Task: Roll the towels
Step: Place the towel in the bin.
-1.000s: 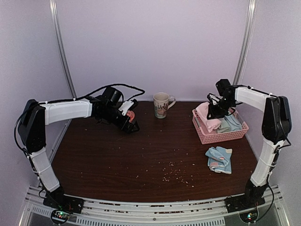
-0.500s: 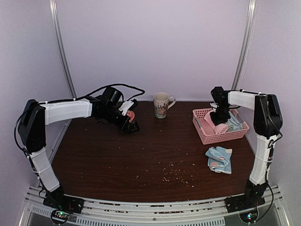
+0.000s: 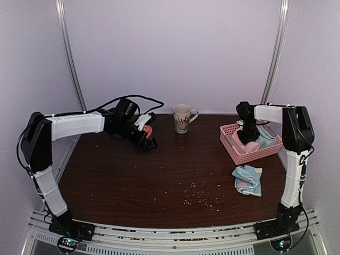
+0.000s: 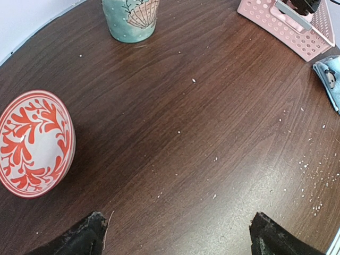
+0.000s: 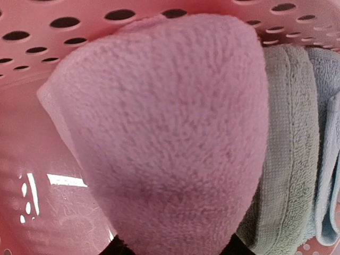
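1. Nearest the arm bases, the blue towel with pink-white patches [image 3: 248, 179] lies loosely folded on the table [image 3: 159, 170], just in front of the basket [image 3: 249, 143]. Crumbs [image 3: 196, 199] are scattered to the front left of the basket.
2. Only the top view shows both arms whole. The right wrist view looks inside the basket, and only the left wrist view shows the pattern of the red and white bowl [image 4: 34, 142], well to the left of the basket.
3. The left gripper [image 4: 178, 236] hangs over the bare table far left of the basket, its jaws spread wide with nothing between them.
4. The right gripper [image 3: 247, 135] reaches down into the basket. Its dark fingertips [image 5: 114, 248] flank the pink towel [image 5: 159, 133]. I cannot tell whether they pinch it or have let go.
5. The pink towel is a fluffy, rounded bundle against the basket's holed wall. A green towel [image 5: 287, 159] touches its side, and a pale blue towel [image 5: 326, 159] lies beyond that.
6. The mug [image 3: 182, 118] stands well to the left of the basket, near the back wall.
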Controlling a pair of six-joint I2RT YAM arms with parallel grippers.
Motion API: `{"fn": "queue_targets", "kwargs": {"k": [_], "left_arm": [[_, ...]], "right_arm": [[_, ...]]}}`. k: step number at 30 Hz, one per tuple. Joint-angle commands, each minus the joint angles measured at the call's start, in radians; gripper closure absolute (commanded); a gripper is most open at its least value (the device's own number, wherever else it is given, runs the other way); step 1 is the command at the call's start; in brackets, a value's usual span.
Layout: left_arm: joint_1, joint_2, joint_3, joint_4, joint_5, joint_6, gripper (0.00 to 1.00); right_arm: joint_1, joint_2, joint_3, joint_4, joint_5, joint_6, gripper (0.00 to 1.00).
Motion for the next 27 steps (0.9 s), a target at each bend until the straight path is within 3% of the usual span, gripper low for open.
{"fn": "queue_targets", "kwargs": {"k": [1,14,16,27], "left_arm": [[0.007,0.016,0.009,0.031,0.014,-0.001,0.02],[0.006,0.024,0.012,0.030,0.026,-0.001,0.02],[0.007,0.025,0.012,0.030,0.027,-0.001,0.02],[0.006,0.010,0.008,0.032,0.052,0.011,0.02]], "right_arm": [[-0.001,-0.010,0.031,-0.026,-0.025,-0.020,0.55],[-0.001,-0.083,0.044,-0.109,-0.085,-0.055,0.33],[-0.001,-0.109,0.045,-0.119,-0.097,-0.059,0.02],[-0.001,-0.238,0.045,-0.190,-0.181,-0.094,0.00]]}}
